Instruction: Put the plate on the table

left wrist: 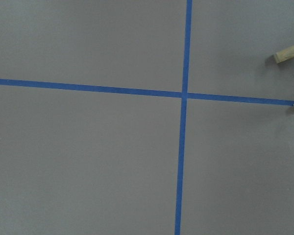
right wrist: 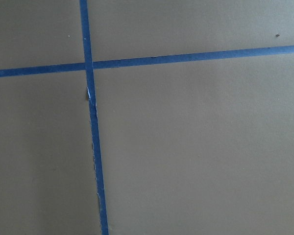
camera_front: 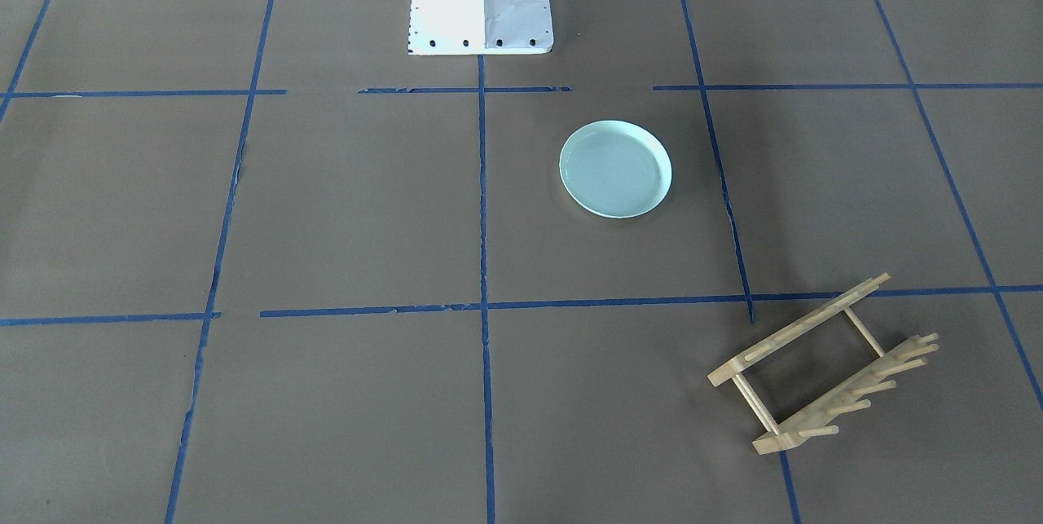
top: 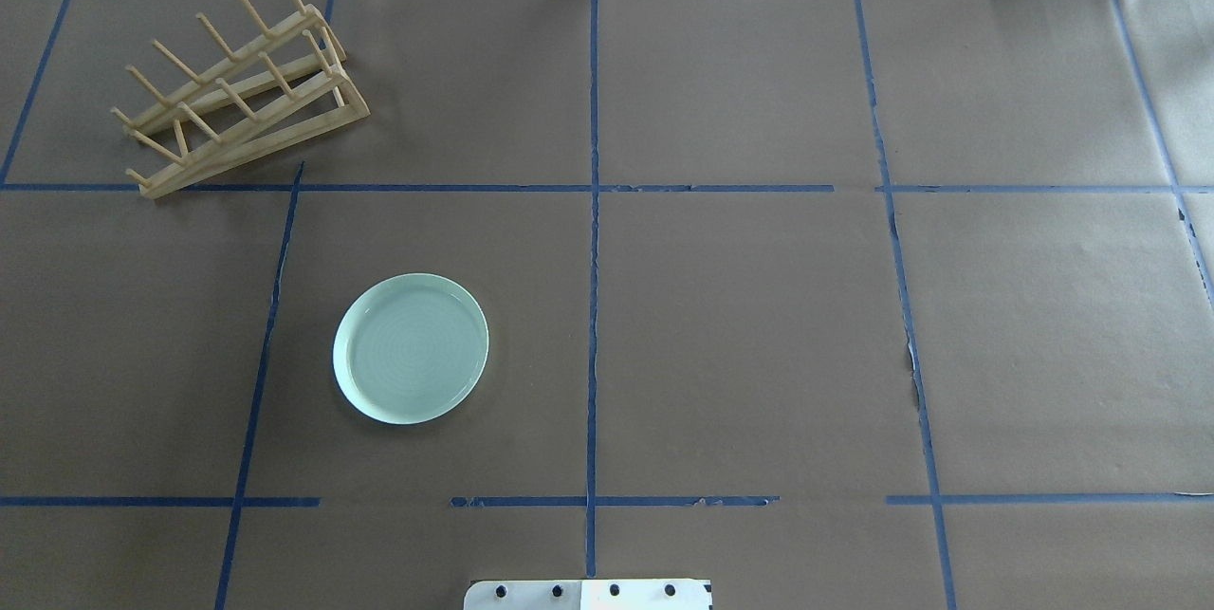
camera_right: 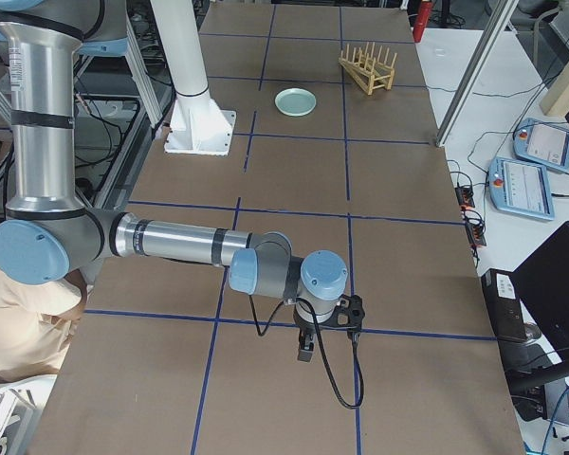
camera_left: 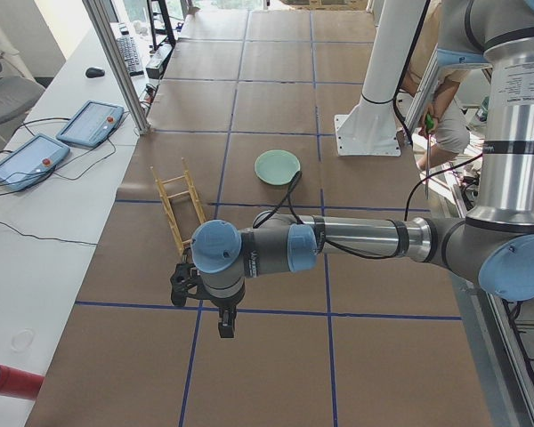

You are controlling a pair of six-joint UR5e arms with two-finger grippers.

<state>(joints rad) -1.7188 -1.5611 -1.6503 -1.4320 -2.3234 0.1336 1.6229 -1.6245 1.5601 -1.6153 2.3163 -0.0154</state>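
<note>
Pale mint-green, the plate [top: 411,360] is seen lying flat on the table [top: 759,325], so little is judged left to go wrong: it could be nudged or chipped only if an arm were swept low across it. It is round, rim up, with faint concentric rings, set inside one taped square, and the wooden rack [top: 237,88] is found well apart at eleven o'clock in the overhead view. The left gripper [camera_left: 223,324] and right gripper [camera_right: 305,349] are shown only from the side, well away from the plate, and how far they are parted cannot be told.
</note>
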